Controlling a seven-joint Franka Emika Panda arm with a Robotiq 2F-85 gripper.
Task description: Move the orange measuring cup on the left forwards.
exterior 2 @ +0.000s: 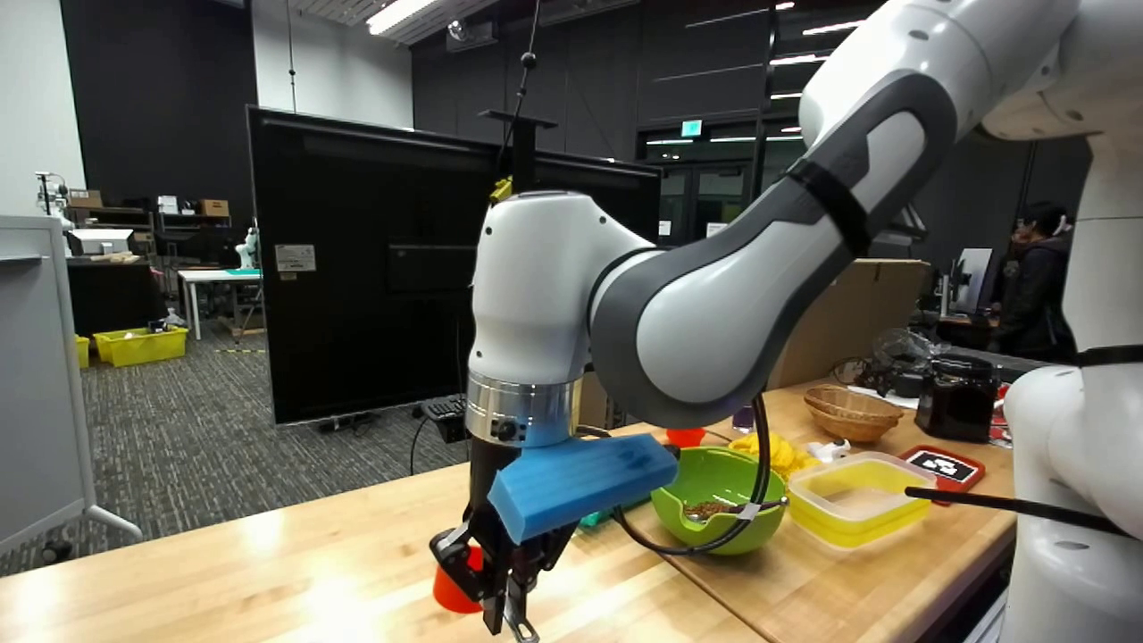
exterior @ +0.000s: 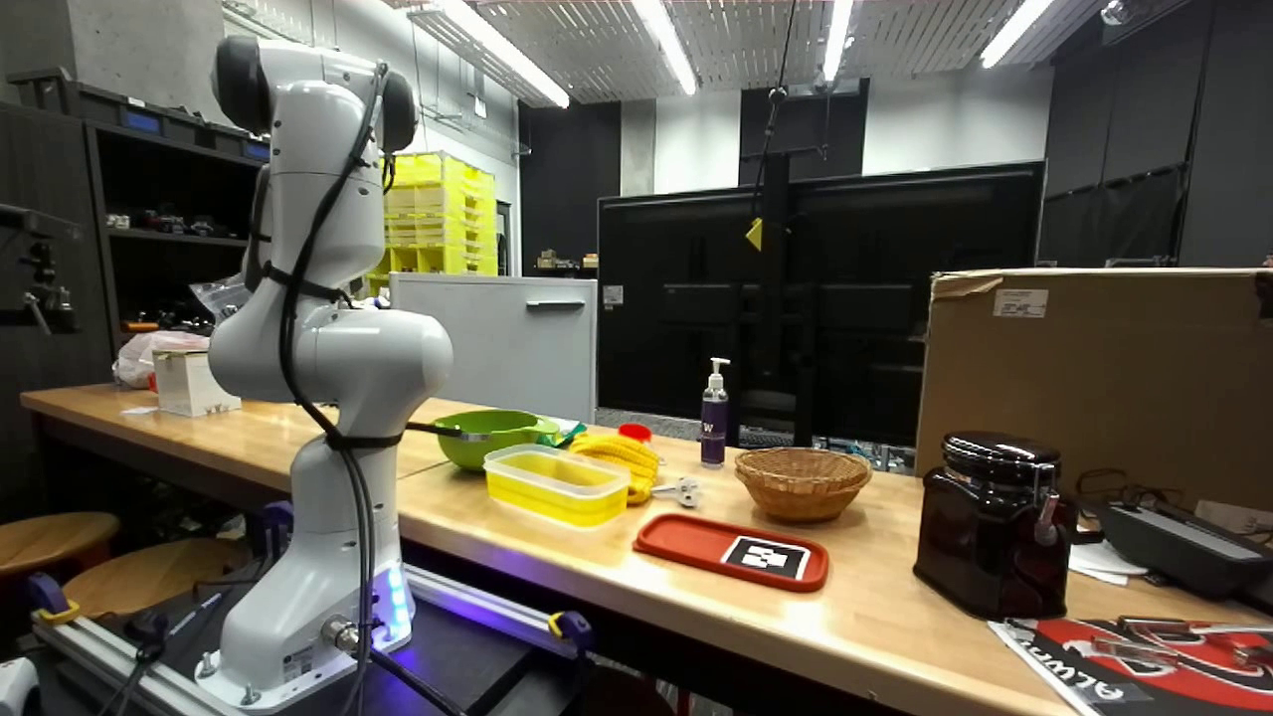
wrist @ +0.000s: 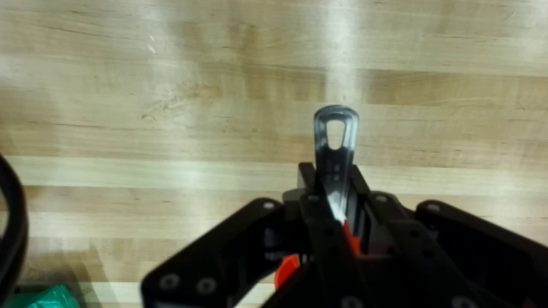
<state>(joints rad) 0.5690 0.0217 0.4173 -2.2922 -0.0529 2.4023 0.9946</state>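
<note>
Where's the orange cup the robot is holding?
In an exterior view, the orange cup is near the bottom, left of centre, partly hidden behind the gripper, with the green bowl farther right.

in an exterior view, taking the bowl [exterior 2: 714,478] on the table [exterior 2: 170,585] as your landmark, you have the measuring cup [exterior 2: 454,593] well to its left, the tub [exterior 2: 848,529] just to its right, the basket [exterior 2: 853,427] behind it and farther right, and the jar [exterior 2: 955,404] behind it too, rightmost of these.
</note>
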